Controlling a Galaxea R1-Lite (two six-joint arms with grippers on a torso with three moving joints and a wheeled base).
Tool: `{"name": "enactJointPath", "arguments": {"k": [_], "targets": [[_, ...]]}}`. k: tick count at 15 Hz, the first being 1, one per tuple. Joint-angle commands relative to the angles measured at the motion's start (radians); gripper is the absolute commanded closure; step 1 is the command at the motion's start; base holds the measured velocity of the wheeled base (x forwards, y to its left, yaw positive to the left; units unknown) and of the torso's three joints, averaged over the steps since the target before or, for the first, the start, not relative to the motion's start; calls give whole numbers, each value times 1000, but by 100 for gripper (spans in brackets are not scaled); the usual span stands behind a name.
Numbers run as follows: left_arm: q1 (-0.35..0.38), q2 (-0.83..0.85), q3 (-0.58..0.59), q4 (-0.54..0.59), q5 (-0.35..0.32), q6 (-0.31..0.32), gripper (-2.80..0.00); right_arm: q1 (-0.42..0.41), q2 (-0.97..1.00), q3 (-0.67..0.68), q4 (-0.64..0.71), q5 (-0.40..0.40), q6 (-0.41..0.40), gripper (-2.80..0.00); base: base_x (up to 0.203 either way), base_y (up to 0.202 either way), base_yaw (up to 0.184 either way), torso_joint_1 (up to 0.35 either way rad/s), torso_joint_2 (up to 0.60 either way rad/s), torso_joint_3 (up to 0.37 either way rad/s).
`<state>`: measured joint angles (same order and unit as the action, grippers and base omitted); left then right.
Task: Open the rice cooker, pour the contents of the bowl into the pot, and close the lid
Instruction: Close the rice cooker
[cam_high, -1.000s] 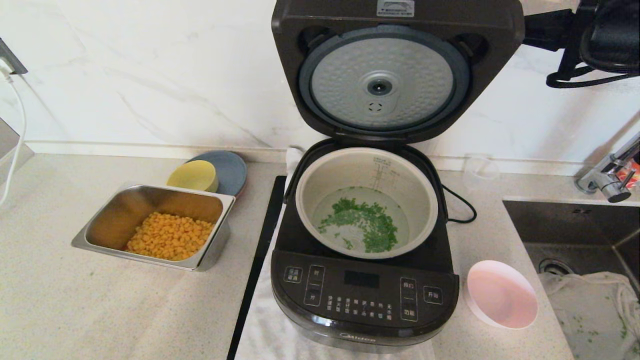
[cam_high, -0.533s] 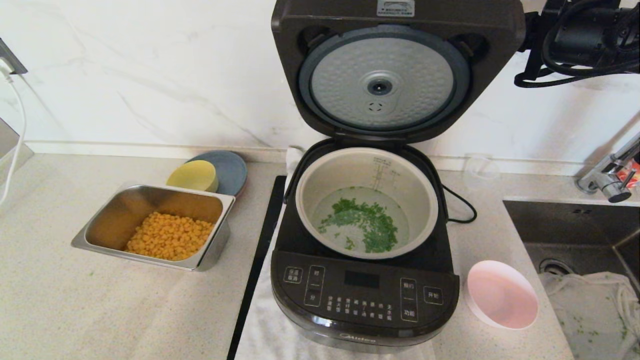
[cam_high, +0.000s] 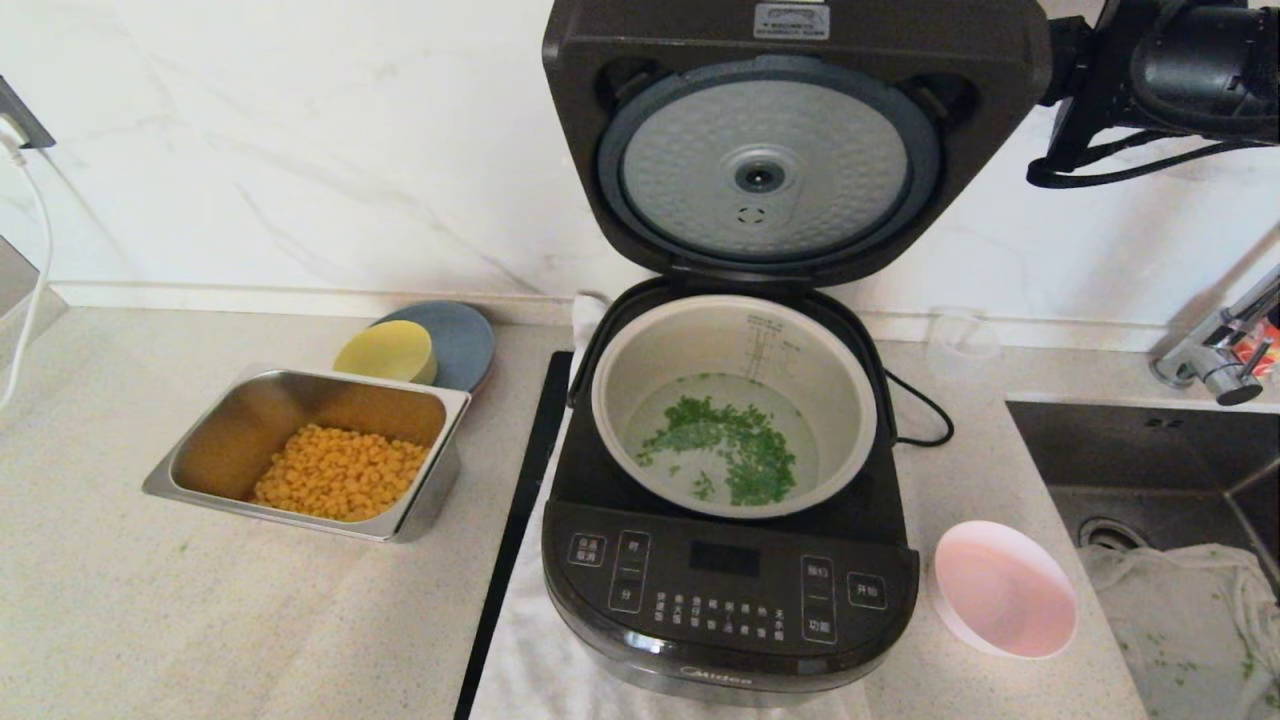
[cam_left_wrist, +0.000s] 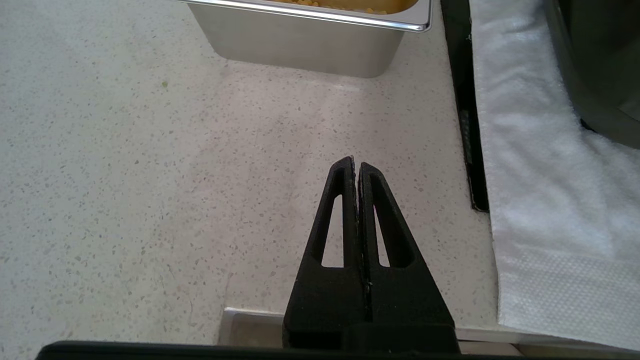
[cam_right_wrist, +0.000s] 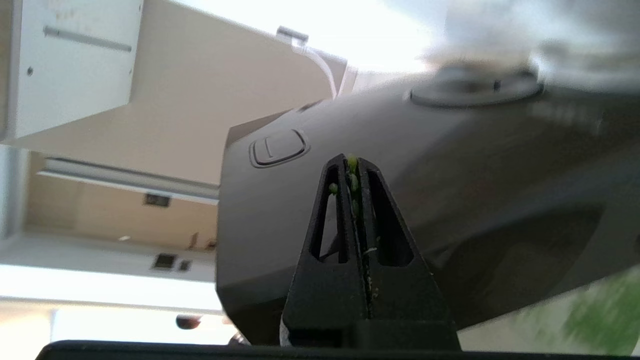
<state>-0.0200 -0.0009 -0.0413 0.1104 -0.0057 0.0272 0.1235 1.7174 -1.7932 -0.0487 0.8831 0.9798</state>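
Observation:
The black rice cooker stands open, its lid upright with the dimpled silver underside facing me. Chopped green herbs lie on the bottom of the grey-beige pot. To the right of the cooker, the pink bowl sits empty on the counter. My right arm is high up behind the lid's right edge. My right gripper is shut, green bits stuck between its fingers, close to the lid's black outer face below the release button. My left gripper hangs shut over bare counter.
A steel tray of corn kernels stands left of the cooker, with a yellow bowl on a blue-grey plate behind it. A white towel lies under the cooker. Sink and faucet are at the right.
My right arm has turned and shifted behind the lid's upper right corner. The lid, pot, herbs and pink bowl have stayed put.

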Motion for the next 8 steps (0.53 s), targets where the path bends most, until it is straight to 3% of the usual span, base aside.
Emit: {"name": "enactJointPath", "arguments": {"k": [1, 8], "targets": [[0, -1, 0, 0, 0, 0, 0, 11, -74, 85, 8, 23, 10, 0, 0, 0, 0, 0, 0, 0], [0, -1, 0, 0, 0, 0, 0, 77, -167, 323, 51, 25, 2, 0, 0, 0, 0, 0, 0, 0]]}}
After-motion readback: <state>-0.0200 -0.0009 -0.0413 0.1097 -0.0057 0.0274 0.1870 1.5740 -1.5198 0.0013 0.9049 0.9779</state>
